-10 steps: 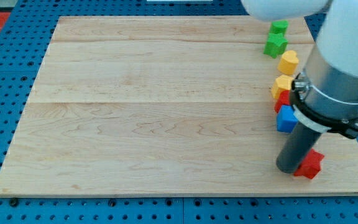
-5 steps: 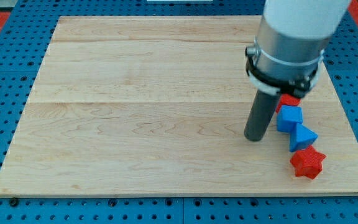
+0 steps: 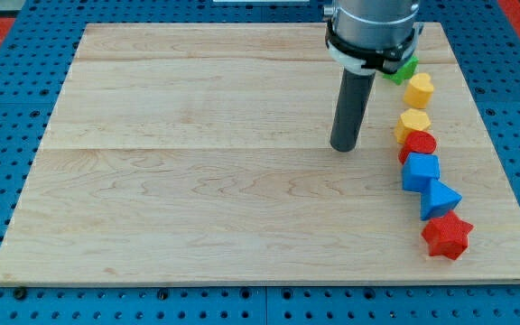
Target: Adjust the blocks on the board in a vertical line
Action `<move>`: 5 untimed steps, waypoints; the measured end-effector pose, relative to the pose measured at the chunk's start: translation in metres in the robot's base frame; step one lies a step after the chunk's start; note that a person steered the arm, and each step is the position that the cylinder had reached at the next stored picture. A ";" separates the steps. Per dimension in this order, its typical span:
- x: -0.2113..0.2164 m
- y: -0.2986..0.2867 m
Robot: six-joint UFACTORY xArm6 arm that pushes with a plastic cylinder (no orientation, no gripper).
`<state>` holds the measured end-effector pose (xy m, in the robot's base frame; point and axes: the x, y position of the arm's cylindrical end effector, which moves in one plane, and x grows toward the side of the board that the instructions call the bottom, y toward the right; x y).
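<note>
My tip (image 3: 343, 147) on board (image 3: 197, 181), touching no block; plain rod, no jaws, holding nothing. Blocks in column to view's right of tip: green block (image 3: 406, 69) partly hidden by arm, yellow heart (image 3: 419, 89), yellow hexagon (image 3: 413, 122), red cylinder (image 3: 419, 143), blue cube (image 3: 420, 171), blue triangle (image 3: 441, 198), red star (image 3: 446, 236).

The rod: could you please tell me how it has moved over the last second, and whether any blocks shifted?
My tip moved from beside the red star toward the view's upper left, and now stands clear to the left of the block column. The blue cube, red star and yellow blocks sit as they did; the blue triangle is now uncovered.
</note>
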<state>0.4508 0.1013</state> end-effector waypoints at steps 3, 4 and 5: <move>0.037 0.016; 0.037 0.031; 0.037 0.060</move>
<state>0.4879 0.1615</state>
